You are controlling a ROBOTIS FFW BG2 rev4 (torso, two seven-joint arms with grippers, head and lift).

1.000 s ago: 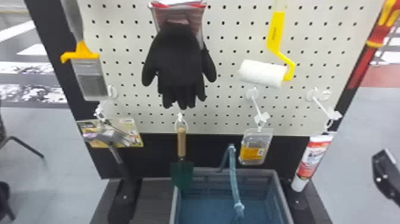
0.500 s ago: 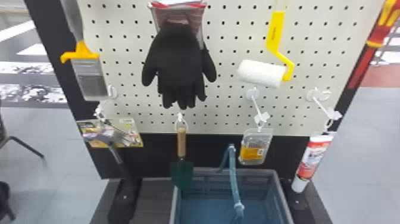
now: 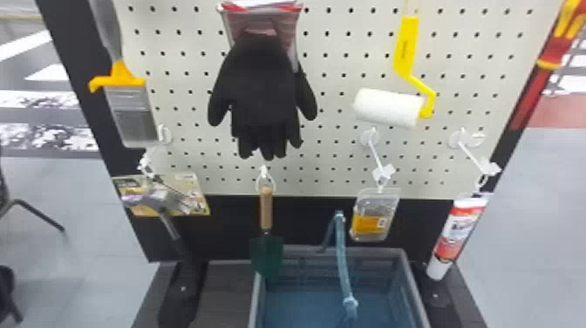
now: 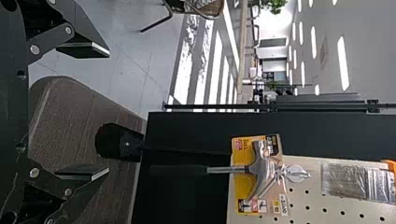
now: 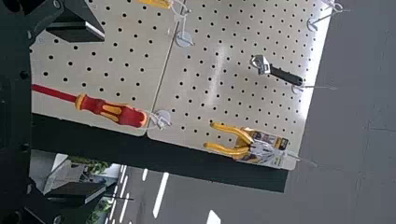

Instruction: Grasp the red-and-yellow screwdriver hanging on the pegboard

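At the head view's upper right, the red-and-yellow screwdriver hangs shaft down along the pegboard's right side, its top cut off. The right wrist view has the same screwdriver hanging by a loop from a white hook, handle in full sight. My right gripper is open there, one finger to each side of the screwdriver's line, with neither touching it. In the left wrist view my left gripper stands open and holds nothing, with a hammer beyond it.
Black gloves, a paint roller and a brush hang on the pegboard. Below are a trowel, a tube and a grey crate. Yellow pliers hang near the screwdriver.
One second ago a black part of my right gripper stood at the head view's right edge; it has since left that view. The hanging tools have kept their places.
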